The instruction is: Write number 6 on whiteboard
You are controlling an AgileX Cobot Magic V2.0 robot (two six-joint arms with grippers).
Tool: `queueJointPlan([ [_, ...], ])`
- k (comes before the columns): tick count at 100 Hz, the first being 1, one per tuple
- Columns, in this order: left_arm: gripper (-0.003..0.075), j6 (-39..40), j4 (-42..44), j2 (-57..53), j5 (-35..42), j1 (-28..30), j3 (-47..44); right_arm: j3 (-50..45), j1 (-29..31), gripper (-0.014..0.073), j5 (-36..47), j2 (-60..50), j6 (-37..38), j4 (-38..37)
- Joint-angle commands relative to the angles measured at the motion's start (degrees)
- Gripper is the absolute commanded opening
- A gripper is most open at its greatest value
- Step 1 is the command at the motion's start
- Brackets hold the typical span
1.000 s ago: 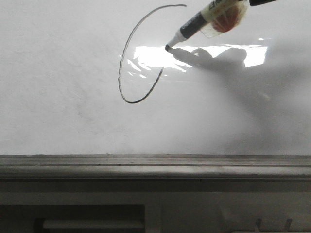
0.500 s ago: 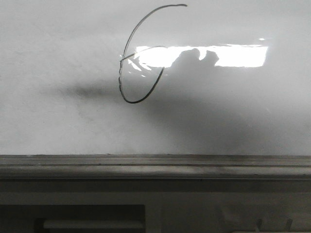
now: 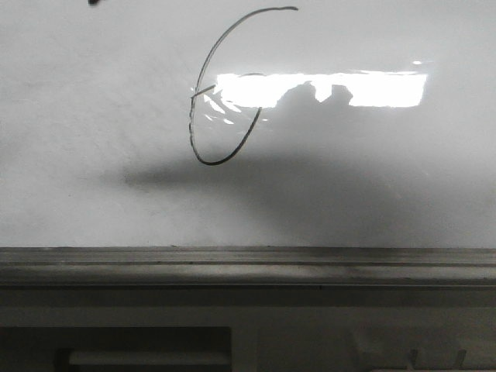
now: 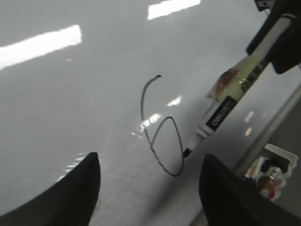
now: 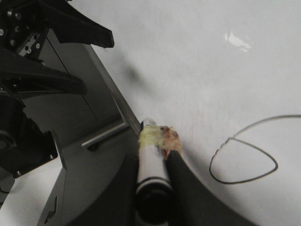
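We seem to be in a lab or office: whiteboard point(image 3: 93, 116) above grey cabinet point(image 3: 248, 333) with drawer handle point(image 5: 106, 135).

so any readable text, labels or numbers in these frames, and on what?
"6", hand-drawn: the number 6 on the whiteboard, loop closed.
Black label with white letters on the marker barrel, left wrist view: too blurred to read.
Printed band higher up the marker barrel: unreadable.
Colourful small item past the board's rail: no legible text.
Nothing else readable.
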State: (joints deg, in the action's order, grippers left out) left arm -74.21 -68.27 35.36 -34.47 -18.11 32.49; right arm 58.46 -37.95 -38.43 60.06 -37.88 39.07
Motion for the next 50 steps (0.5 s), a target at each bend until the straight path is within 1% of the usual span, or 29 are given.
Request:
queueJointPlan([
  [1, 0.0403, -3.0, -6.1, 2.7, -3.0, 0.2, 2.1, -0.1, 0.2, -0.0045, 2.5, -0.3, 0.1, 1.0],
  [12, 0.0368, -9.5, -11.2, 6.0, -5.7, -0.2, 2.1, -1.1, -0.6, -0.0045, 2.6, 0.4, 0.1, 1.0],
  [23, 0.0335, -12.5, -11.8, 9.7, -5.8, -2.7, 2.1, -1.1, -2.2, -0.0045, 5.0, 0.5, 0.1, 1.0],
  [31, 0.0332, -14.0, -11.8, 12.1, -5.4, -5.3, 2.1, -1.1, -2.7, -0.0045, 5.0, 0.6, 0.1, 1.0],
  [40, 0.0332, -15.2, -12.0, 14.2, -2.6, -9.0, 2.1, -1.1, -2.7, -0.0045, 4.5, 1.1, 0.1, 0.8],
  [50, 0.0332, -15.3, -12.0, 15.5, 2.5, -12.8, 2.3, -1.1, -2.7, -0.0045, 4.2, 1.2, 0.1, 0.8],
])
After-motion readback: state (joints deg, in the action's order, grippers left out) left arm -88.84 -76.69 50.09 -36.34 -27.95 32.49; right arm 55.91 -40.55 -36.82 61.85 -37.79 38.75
